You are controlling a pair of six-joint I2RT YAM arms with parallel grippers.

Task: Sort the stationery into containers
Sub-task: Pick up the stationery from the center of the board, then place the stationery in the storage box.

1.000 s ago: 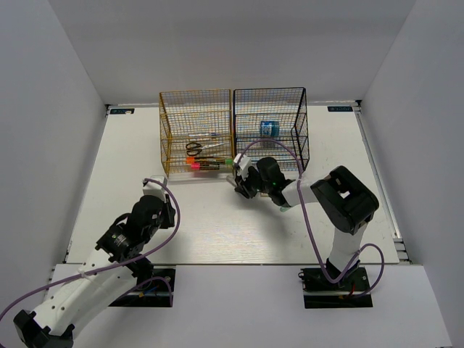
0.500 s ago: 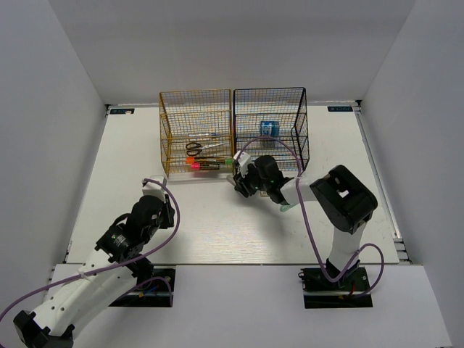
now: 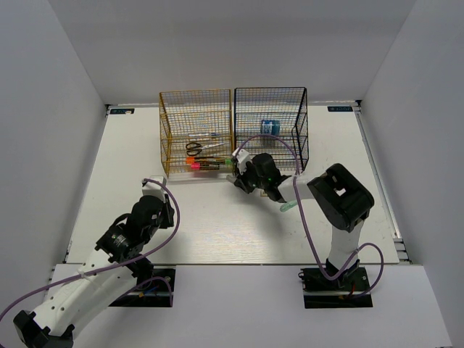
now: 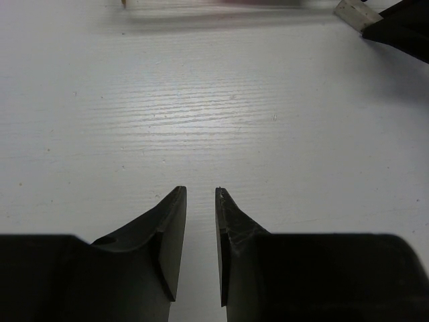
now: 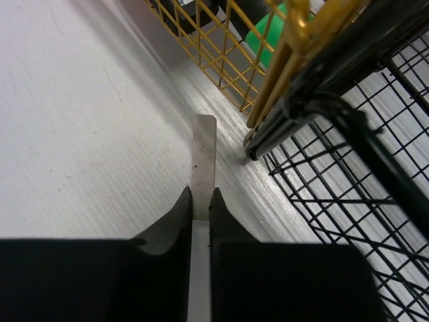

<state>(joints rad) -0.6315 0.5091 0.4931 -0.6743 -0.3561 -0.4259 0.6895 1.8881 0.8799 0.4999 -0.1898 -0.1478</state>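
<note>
The yellow-orange wire rack (image 3: 176, 125) and the black wire rack (image 3: 301, 116) stand side by side at the back. The yellow rack holds black-handled scissors (image 3: 194, 147) and markers (image 3: 200, 166); a green marker end (image 5: 267, 31) shows through its mesh. A blue roll (image 3: 269, 127) sits in the black rack. My right gripper (image 3: 239, 170) is shut on a thin pale beige piece (image 5: 203, 157), low over the table just in front of where the two racks meet (image 5: 268, 127). My left gripper (image 4: 200, 191) is slightly open and empty over bare table at the near left (image 3: 154, 188).
A small mint-coloured piece (image 3: 288, 206) shows beside my right forearm; I cannot tell if it lies on the table. White walls enclose the white table (image 3: 217, 225) on three sides. The racks' front edges stand right by my right fingers.
My right gripper has moved a little, closer to the racks' front, with the pale piece in it. The left arm has not moved.
</note>
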